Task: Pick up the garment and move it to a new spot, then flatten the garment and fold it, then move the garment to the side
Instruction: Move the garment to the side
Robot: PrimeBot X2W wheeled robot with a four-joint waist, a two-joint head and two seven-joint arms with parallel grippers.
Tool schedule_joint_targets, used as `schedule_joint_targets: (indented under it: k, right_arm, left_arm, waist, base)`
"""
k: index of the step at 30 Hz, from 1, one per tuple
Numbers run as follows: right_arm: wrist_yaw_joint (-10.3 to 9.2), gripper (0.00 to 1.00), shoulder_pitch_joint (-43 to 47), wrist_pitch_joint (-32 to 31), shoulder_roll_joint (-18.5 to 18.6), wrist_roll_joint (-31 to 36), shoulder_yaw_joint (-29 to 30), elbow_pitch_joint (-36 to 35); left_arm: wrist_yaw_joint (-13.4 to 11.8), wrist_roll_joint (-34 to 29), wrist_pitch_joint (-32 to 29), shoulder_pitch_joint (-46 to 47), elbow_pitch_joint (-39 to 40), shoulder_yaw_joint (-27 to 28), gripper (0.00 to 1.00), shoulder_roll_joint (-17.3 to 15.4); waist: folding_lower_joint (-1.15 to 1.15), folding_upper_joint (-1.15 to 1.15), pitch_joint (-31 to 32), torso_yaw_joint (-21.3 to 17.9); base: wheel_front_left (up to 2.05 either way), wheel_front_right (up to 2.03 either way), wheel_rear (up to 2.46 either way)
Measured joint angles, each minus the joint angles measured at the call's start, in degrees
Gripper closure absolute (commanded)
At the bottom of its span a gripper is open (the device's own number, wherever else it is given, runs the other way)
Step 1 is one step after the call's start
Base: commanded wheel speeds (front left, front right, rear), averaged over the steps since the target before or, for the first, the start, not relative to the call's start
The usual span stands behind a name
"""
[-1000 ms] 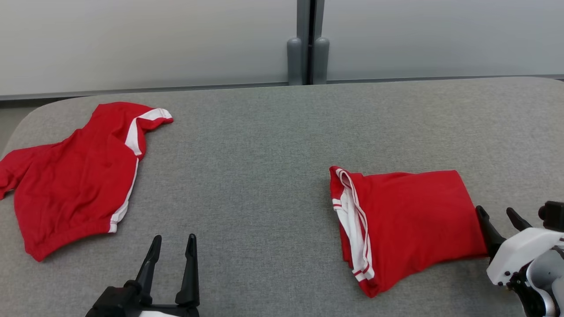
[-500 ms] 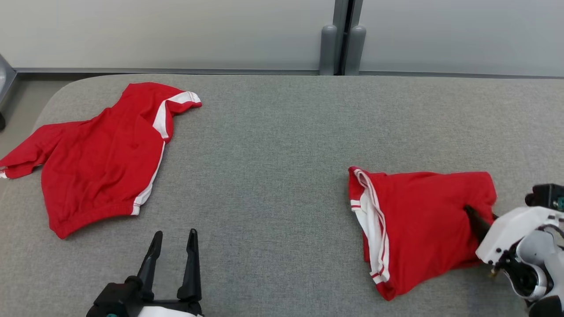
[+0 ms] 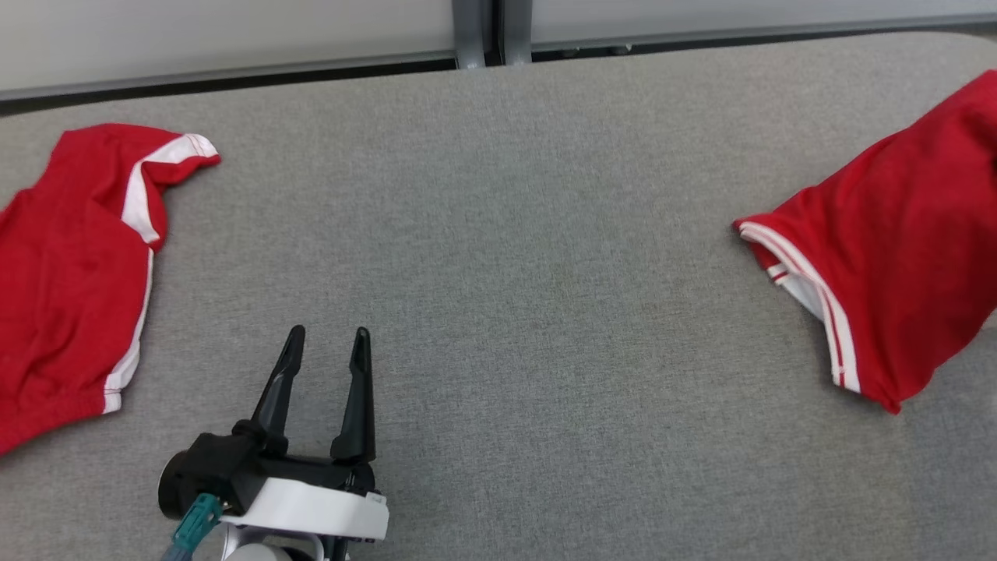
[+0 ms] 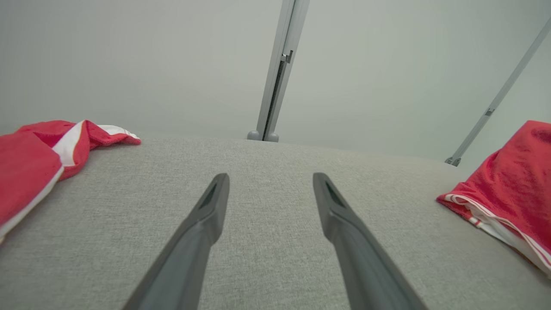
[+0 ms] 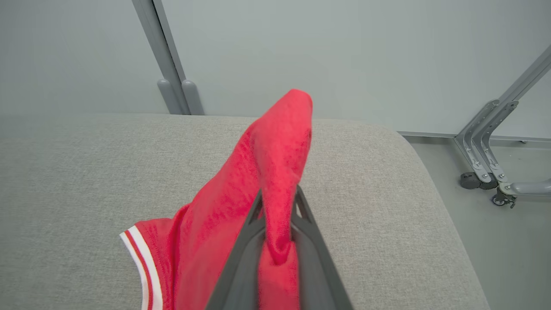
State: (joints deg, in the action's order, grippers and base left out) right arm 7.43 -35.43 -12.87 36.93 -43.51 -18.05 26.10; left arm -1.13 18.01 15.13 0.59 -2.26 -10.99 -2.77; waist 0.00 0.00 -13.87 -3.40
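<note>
The right gripper (image 5: 278, 196) is clamping a fold of the red garment (image 3: 896, 257), whose hem is trailing at the right of the grey table (image 3: 498, 234). The left gripper (image 3: 325, 343) is hovering open; a second shirt (image 3: 70, 265) is lying far left

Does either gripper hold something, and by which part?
The right gripper is shut on the red garment, pinching a bunched fold of red cloth between its fingers, away from the white-striped edge. The left gripper holds nothing.

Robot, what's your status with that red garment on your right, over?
Left gripper open, empty, over the table. Right gripper shut on the folded red garment, pinched end raised. Second red garment far left, well apart.
</note>
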Motion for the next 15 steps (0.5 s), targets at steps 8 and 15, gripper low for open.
schedule_joint_targets:
  k: [8, 15]
  right_arm:
    - [0.05, 1.00, -7.65, 1.85, 5.32, 8.20, 4.24, 15.36]
    - [0.07, 0.00, -13.48, 5.21, 7.11, 20.71, 6.59, 24.69]
  left_arm:
    - [0.75, -0.87, 0.00, 4.91, -0.52, -3.68, 0.00, 0.03]
    - [-0.03, -1.00, 0.00, 4.53, -0.29, -2.20, 0.00, -0.03]
  waist:
    - [0.00, 0.00, -7.76, -0.32]
    - [0.00, 0.00, -10.78, 0.66]
  base:
    - [0.00, 0.00, 0.00]
    - [0.00, 0.00, 0.00]
